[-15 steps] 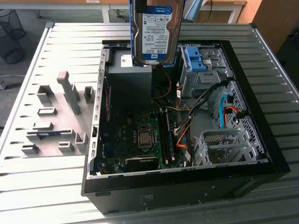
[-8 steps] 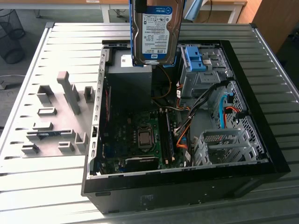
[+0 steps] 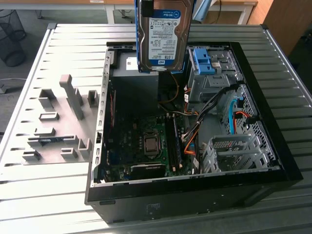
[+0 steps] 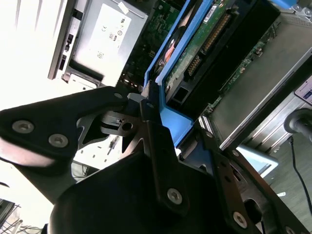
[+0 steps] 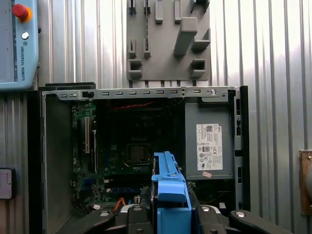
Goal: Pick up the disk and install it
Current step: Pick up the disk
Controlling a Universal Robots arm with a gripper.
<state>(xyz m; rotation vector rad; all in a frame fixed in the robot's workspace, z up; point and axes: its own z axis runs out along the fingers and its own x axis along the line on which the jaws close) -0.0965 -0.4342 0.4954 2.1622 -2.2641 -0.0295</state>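
Ribbed tabletop (image 3: 48, 204) is bearing the open computer case (image 3: 195, 204); the pincer (image 5: 170, 217) is clamping the disk (image 3: 163, 36), hanging just beneath it. Exterior view is showing the label (image 3: 162, 46); second wrist view, the circuit board (image 4: 214, 36).

A robotics lab or workshop: an open computer case (image 3: 195, 200) lies on a ribbed metal table (image 3: 44, 195) beside a grey parts holder (image 3: 58, 139). A robot control pendant (image 5: 17, 53) with a red button (image 5: 20, 10) rests nearby, and a wire bin (image 3: 12, 38) stands on the floor.
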